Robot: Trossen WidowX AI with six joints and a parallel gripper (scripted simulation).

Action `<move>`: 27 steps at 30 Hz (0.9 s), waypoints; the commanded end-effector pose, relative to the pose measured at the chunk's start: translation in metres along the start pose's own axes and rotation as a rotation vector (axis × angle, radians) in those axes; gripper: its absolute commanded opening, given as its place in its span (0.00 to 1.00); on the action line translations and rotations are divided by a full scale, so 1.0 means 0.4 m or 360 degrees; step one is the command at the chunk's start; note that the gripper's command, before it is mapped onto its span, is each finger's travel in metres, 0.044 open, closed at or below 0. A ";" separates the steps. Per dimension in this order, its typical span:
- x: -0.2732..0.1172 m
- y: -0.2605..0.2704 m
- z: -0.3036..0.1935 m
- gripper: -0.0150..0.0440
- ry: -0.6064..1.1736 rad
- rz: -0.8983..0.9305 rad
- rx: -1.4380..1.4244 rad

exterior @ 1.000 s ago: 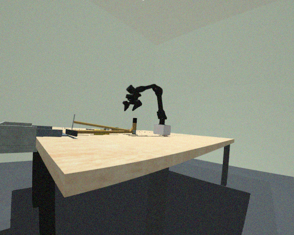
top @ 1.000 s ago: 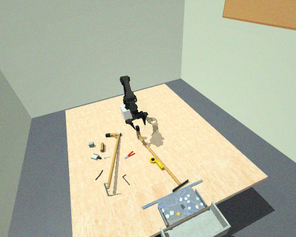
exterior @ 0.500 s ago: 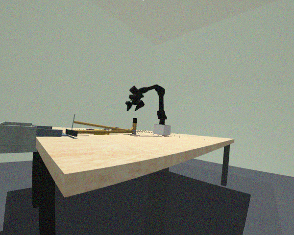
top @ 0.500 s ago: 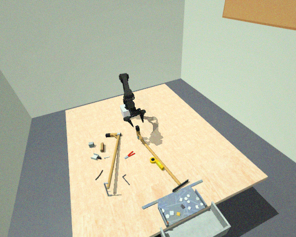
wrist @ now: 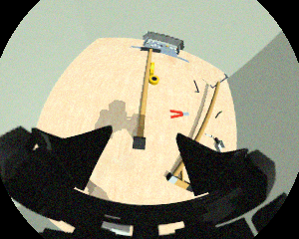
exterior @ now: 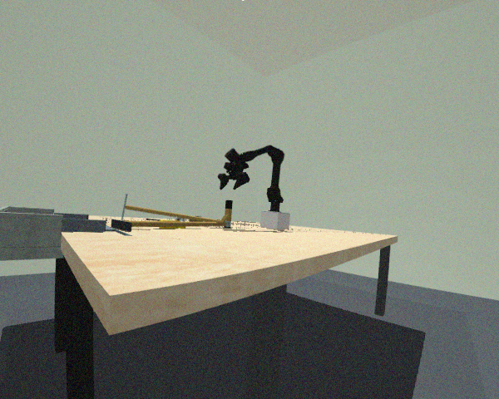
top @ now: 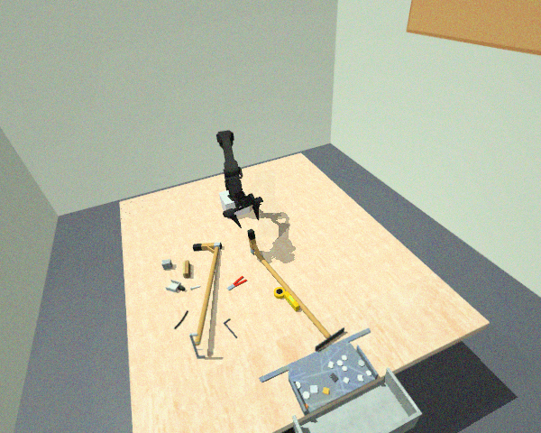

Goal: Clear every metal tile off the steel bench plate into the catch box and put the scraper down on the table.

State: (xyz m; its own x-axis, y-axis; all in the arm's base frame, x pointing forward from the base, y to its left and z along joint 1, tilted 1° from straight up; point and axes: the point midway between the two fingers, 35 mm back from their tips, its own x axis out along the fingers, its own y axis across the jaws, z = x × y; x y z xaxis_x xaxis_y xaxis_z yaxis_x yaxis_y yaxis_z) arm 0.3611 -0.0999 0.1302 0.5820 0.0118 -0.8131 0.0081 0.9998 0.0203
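The long scraper lies on the table, its black blade beside the near edge of the steel plate. Its black-tipped grip stands upright at the arm's end. My gripper is open and empty, above the grip and apart from it. Several white tiles, an orange tile and a dark tile lie on the plate. The catch box is at its far end; its visible floor shows no tiles.
A second wooden-handled tool with a metal frame head lies to one side. A yellow object lies against or close beside the scraper's shaft. Red-handled pliers, a hex key and small blocks lie around.
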 end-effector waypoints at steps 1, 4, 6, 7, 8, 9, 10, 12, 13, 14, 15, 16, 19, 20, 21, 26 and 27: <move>-0.007 0.005 -0.028 1.00 -0.0009 0.0005 -0.0009; -0.014 0.007 -0.044 1.00 -0.0023 0.0004 -0.0011; -0.018 0.009 -0.055 1.00 -0.0031 0.0003 -0.0013; -0.020 0.010 -0.061 1.00 -0.0036 0.0002 -0.0014; -0.022 0.011 -0.066 1.00 -0.0040 0.0002 -0.0014; -0.024 0.012 -0.072 1.00 -0.0045 0.0001 -0.0015; -0.026 0.013 -0.078 1.00 -0.0049 0.0001 -0.0016; -0.030 0.015 -0.089 1.00 -0.0058 0.0000 -0.0018; -0.031 0.016 -0.095 1.00 -0.0062 -0.0001 -0.0019; -0.033 0.017 -0.100 1.00 -0.0067 -0.0001 -0.0019; -0.035 0.018 -0.106 1.00 -0.0071 -0.0002 -0.0020; -0.036 0.019 -0.112 1.00 -0.0075 -0.0003 -0.0021; -0.038 0.020 -0.120 1.00 -0.0082 -0.0004 -0.0023; -0.037 0.020 -0.121 1.00 -0.0082 -0.0004 -0.0023; -0.032 0.020 -0.124 1.00 -0.0082 -0.0004 -0.0023; 0.009 0.018 -0.151 1.00 -0.0082 -0.0004 -0.0023; 0.017 0.018 -0.157 1.00 -0.0082 -0.0004 -0.0023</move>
State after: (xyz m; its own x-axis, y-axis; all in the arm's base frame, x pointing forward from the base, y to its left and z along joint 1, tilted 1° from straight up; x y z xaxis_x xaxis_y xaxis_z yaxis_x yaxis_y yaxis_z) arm 0.3170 -0.0930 0.1038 0.6328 0.0018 -0.7743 0.0041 1.0000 0.0057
